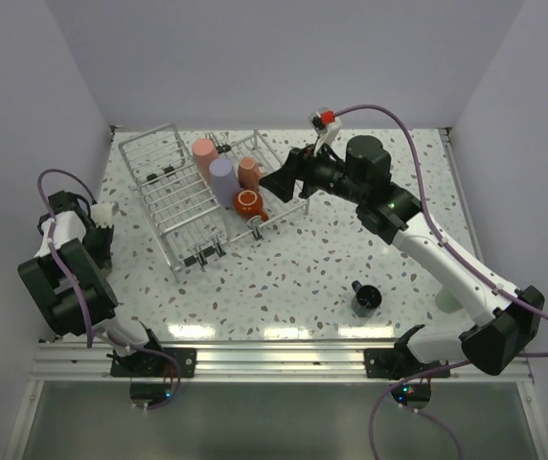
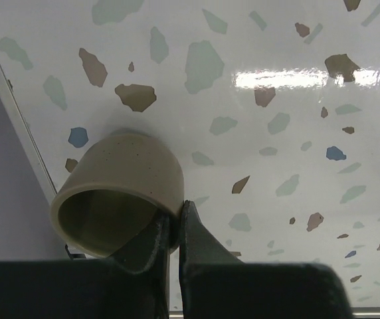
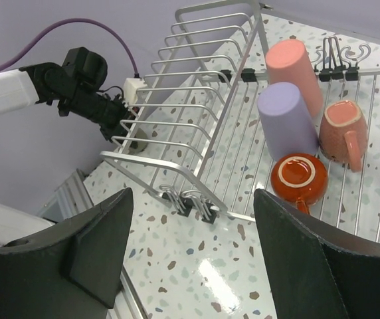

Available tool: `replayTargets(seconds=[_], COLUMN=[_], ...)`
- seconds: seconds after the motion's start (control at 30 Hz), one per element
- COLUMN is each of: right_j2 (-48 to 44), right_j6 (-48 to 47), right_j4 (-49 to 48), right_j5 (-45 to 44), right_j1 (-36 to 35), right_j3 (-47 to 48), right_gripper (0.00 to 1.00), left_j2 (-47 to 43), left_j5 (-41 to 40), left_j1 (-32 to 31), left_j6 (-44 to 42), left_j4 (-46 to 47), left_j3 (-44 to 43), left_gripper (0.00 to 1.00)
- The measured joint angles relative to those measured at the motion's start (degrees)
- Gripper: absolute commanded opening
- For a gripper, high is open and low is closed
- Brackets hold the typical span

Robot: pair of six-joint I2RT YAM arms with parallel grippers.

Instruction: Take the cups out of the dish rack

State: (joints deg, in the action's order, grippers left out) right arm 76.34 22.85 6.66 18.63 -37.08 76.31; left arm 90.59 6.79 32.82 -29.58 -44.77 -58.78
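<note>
Pinching the beige cup (image 2: 120, 183) by its rim, the left gripper (image 2: 175, 226) is unloading it at 9 o'clock; the right gripper (image 3: 193, 199) is gaping wide and empty toward the dish rack (image 1: 183, 196).

The left arm (image 1: 68, 278) sits folded well to the left of the dish rack (image 1: 173, 192), the left gripper (image 2: 177, 216) pinched on the rim of a beige cup (image 2: 127, 166). The right arm (image 1: 446, 254) reaches toward the rack's right end, where the right gripper (image 3: 193, 199) hangs with jaws spread wide.
</note>
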Motion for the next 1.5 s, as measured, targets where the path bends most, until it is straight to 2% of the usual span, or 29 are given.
replayTargets(seconds=[0.17,0.27,0.3,0.37,0.4,0.47,0.67,0.9,1.1,1.23,1.5], right_j2=[0.0,0.0,0.0,0.0,0.0,0.0,0.0,3.7,13.2,21.4,38.1], right_j6=[0.0,0.0,0.0,0.0,0.0,0.0,-0.1,-3.4,-11.1,-17.4,-25.5], right_j4=[0.0,0.0,0.0,0.0,0.1,0.1,0.7,7.5,14.0,17.0,19.5], right_j5=[-0.7,-1.2,-1.2,-1.3,-1.4,-1.6,-2.7,-6.3,-8.7,-10.3,-11.5], right_j1=[0.0,0.0,0.0,0.0,0.0,0.0,0.0,0.0,0.2,0.4,2.0], right_j3=[0.0,0.0,0.0,0.0,0.0,0.0,0.0,3.7,11.6,17.4,29.7], right_gripper=[0.77,0.77,0.77,0.77,0.77,0.77,0.77,0.78,0.75,0.68,0.61], left_j2=[0.1,0.2,0.2,0.2,0.2,0.2,0.0,-2.8,-6.8,-7.0,-5.9], left_j5=[-0.7,-0.7,-0.7,-0.5,-0.3,0.0,1.8,5.9,9.0,11.9,23.0], left_j1=[-1.0,-1.1,-1.1,-1.1,-1.1,-1.1,-1.1,-1.1,-1.1,-1.1,-2.6], left_j6=[0.0,0.0,0.0,0.0,0.1,0.2,0.5,1.6,4.4,6.9,11.0], left_j4=[1.5,1.9,2.0,2.1,2.2,2.1,0.2,-4.3,-6.9,-8.3,-13.2], left_j3=[0.5,0.5,0.5,0.5,0.5,0.5,-2.4,-11.5,-19.2,-26.9,-42.0], left_gripper=[0.04,0.16,0.24,0.32,0.38,0.43,0.47,0.5,0.54,0.54,0.56])
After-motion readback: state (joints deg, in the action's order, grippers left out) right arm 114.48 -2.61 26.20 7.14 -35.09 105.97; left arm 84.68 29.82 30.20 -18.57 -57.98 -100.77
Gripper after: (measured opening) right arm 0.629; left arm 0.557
